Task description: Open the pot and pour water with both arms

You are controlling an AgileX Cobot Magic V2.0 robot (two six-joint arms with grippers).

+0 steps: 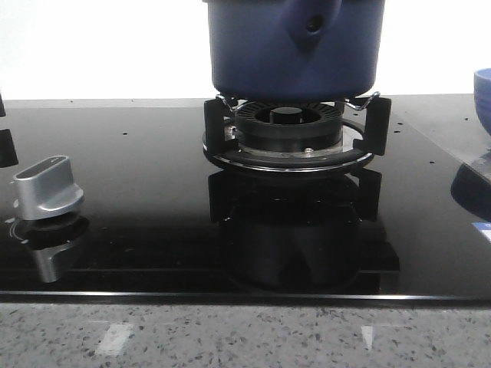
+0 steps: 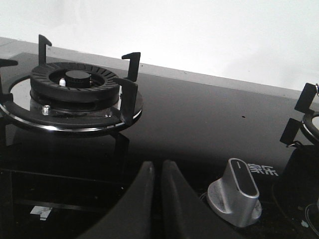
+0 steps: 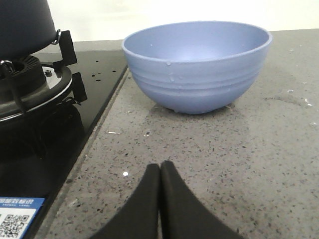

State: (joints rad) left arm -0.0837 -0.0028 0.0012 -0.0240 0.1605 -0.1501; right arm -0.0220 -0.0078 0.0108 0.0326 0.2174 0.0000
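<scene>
On the burner grate (image 1: 295, 134) in the front view sits the pot (image 1: 295, 46), its handle lug (image 1: 311, 27) facing the camera, seemingly placed for a frontal grasp; neither arm shows here. Over an empty second burner (image 2: 75, 89) and a silver knob (image 2: 237, 191), the left gripper (image 2: 160, 172) hovers with fingers pressed together, holding nothing. Beside the hob, the right gripper (image 3: 160, 172) is likewise pressed together above the worktop (image 3: 249, 164), facing the blue bowl (image 3: 197, 64), likely the vessel to receive water.
</scene>
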